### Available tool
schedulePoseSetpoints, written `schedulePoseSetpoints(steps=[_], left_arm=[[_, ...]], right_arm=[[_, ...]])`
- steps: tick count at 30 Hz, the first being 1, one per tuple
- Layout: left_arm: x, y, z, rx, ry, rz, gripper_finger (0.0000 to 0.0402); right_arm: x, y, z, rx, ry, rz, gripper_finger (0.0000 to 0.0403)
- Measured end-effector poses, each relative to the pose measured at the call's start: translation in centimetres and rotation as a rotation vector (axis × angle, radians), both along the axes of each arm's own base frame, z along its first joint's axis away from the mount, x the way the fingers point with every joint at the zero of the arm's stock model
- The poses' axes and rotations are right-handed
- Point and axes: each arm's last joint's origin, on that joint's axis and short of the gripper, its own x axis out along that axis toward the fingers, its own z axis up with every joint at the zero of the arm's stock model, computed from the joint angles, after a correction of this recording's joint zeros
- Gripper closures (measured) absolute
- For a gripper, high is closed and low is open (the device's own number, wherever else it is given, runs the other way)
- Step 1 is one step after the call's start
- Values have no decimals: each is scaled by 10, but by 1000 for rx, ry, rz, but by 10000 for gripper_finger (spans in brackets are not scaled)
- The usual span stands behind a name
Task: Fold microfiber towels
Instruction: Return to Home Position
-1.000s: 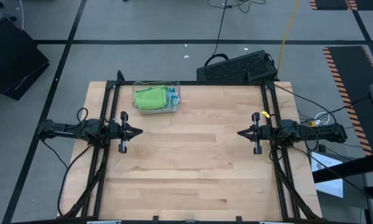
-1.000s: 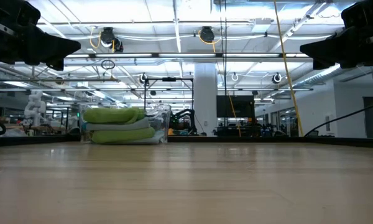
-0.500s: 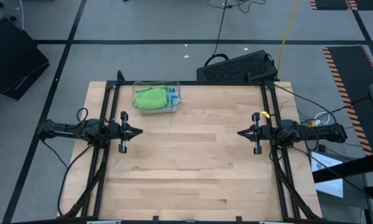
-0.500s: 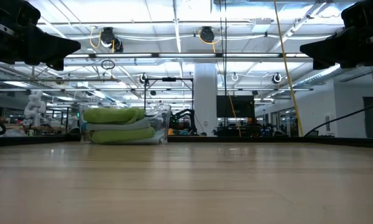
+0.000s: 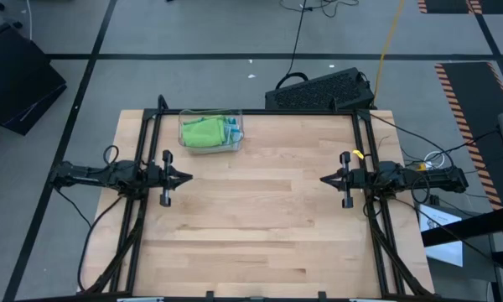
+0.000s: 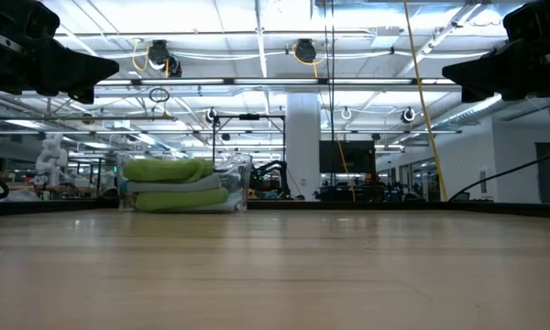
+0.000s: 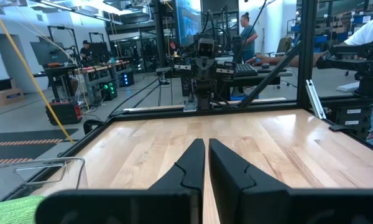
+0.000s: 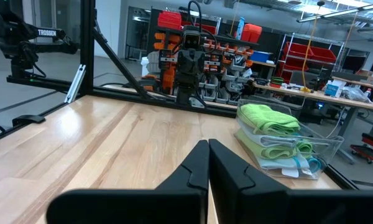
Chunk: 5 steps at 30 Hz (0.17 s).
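The folded towels (image 5: 205, 132) sit stacked in the tray (image 5: 241, 126) at the table's (image 5: 260, 226) 11 o'clock. The left gripper (image 5: 189, 177) hangs at 9 o'clock and the right gripper (image 5: 323, 179) at 3 o'clock, both clenched on nothing. This looks like homing; next, I judge, the arms need only settle.

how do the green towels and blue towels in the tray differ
Colour: the green towels are lime, the blue towels light blue. Place: a green towel tops the stack; the blue towels lie lower down. Showing: from above the green towels fill most of the clear tray, the blue towels peek out only at one end. Both are folded inside that tray.
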Motion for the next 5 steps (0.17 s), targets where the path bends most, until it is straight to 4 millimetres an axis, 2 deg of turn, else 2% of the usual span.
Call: schedulePoseSetpoints(steps=[5], left_arm=[[0, 0, 0, 0, 0, 0, 376]], right_arm=[[0, 0, 0, 0, 0, 0, 403]])
